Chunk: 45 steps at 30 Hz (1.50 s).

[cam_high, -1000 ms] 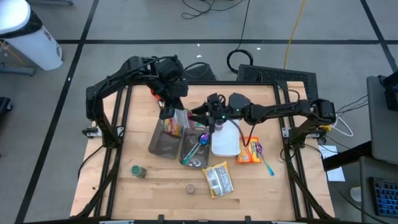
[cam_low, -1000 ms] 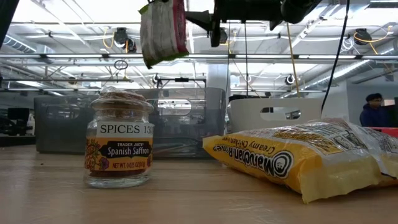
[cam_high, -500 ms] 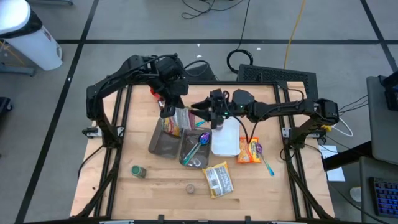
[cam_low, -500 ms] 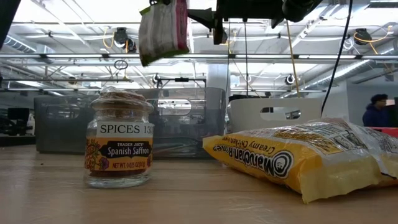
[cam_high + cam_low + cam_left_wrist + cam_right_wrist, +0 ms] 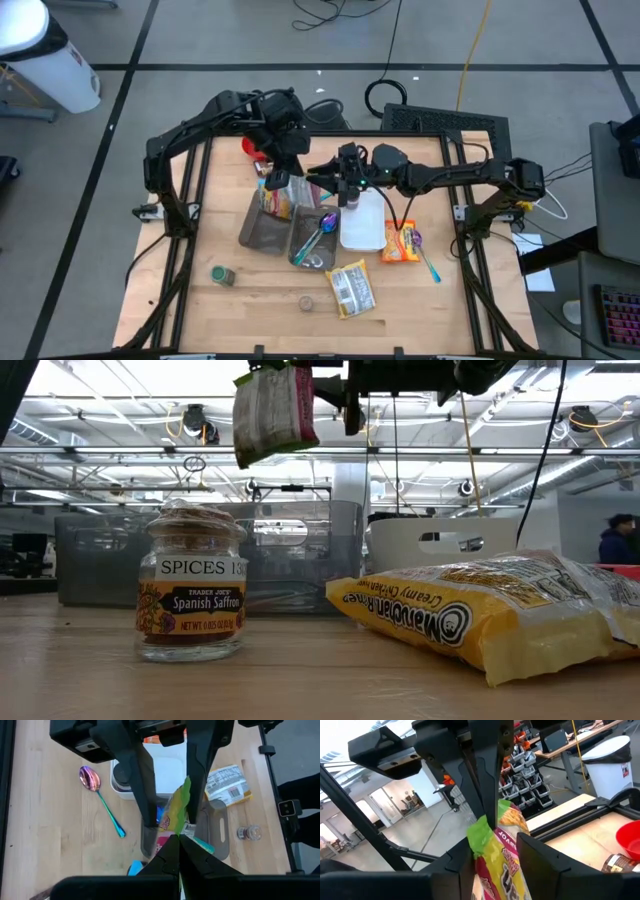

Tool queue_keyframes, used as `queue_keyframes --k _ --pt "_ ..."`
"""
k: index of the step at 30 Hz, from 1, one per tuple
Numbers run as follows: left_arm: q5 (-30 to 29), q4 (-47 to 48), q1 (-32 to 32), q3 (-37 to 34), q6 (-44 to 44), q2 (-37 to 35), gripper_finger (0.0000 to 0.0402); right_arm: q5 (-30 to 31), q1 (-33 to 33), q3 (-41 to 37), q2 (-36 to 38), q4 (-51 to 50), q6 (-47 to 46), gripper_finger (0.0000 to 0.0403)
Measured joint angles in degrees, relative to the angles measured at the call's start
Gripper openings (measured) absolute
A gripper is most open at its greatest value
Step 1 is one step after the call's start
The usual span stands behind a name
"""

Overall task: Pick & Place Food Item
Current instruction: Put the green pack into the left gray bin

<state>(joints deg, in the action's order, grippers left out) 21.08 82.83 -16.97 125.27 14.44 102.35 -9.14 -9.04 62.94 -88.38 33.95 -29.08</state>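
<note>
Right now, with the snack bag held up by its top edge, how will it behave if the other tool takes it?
The snack bag hangs tilted from the left tool, so it is probably soft and floppy. Pinched only at its thin top seam, it seems light. The glossy film may slip in the right tool.

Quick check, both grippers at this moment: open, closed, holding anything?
Left gripper: shut on the snack packet, held up above the table.
Right gripper: fingers either side of the same packet; whether it grips yet cannot be told.
</note>
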Motion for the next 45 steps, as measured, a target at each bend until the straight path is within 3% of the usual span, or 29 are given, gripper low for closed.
queue_keyframes --k 5,10,31,39,45 --pt "-0.02 -0.15 0.0 0.0 -0.15 0.0 0.0 -0.1 0.0 0.0 0.0 0.03 0.3 0.0081" --pt "-0.03 -0.22 0.0 0.0 -0.2 0.0 0.0 -0.12 0.0 0.0 0.0 0.04 1.52 0.0009" --pt "-1.91 -0.46 -1.57 0.0 -2.04 0.0 0.002 -0.06 -0.64 0.0 0.08 -0.08 2.91 0.0" --pt "-1.14 0.32 -4.49 2.96 -3.4 -0.04 0.0021 -0.07 -2.3 -0.11 4.13 -7.8 7.34 0.0" --pt "0.72 -2.91 -7.65 6.41 -10.7 -0.09 0.0022 0.15 -4.4 0.0 9.35 -16.49 11.49 0.0"
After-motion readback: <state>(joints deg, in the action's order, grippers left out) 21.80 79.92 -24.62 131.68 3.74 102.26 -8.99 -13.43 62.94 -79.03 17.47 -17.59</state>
